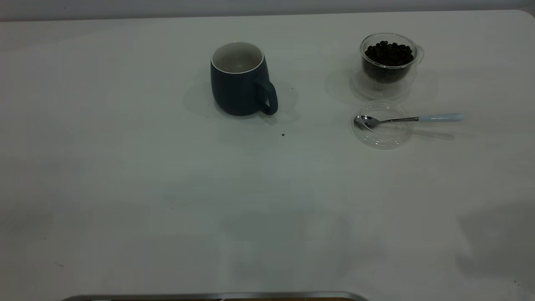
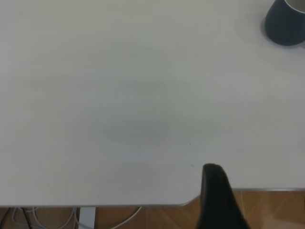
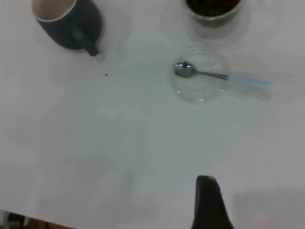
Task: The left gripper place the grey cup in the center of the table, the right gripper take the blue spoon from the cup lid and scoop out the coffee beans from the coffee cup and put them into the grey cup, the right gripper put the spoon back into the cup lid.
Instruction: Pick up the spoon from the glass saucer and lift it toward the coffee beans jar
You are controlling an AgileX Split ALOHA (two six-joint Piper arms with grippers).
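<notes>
The grey cup (image 1: 240, 79) stands upright and empty on the table (image 1: 167, 188), left of the far middle, its handle towards the front right. It also shows in the left wrist view (image 2: 285, 21) and the right wrist view (image 3: 69, 21). The coffee cup (image 1: 388, 62) with the coffee beans (image 1: 388, 53) stands at the far right. The cup lid (image 1: 382, 125) lies just in front of it. The blue spoon (image 1: 411, 119) rests with its bowl in the lid and its handle pointing right; it also shows in the right wrist view (image 3: 224, 78). My left gripper (image 2: 214, 193) hangs over the near left table edge. My right gripper (image 3: 207, 202) is well short of the spoon. Neither holds anything.
A few tiny dark specks (image 1: 283, 135) lie near the grey cup. The table's metal front edge (image 1: 217, 296) shows at the bottom. Cables (image 2: 109, 217) hang below the table on the left arm's side.
</notes>
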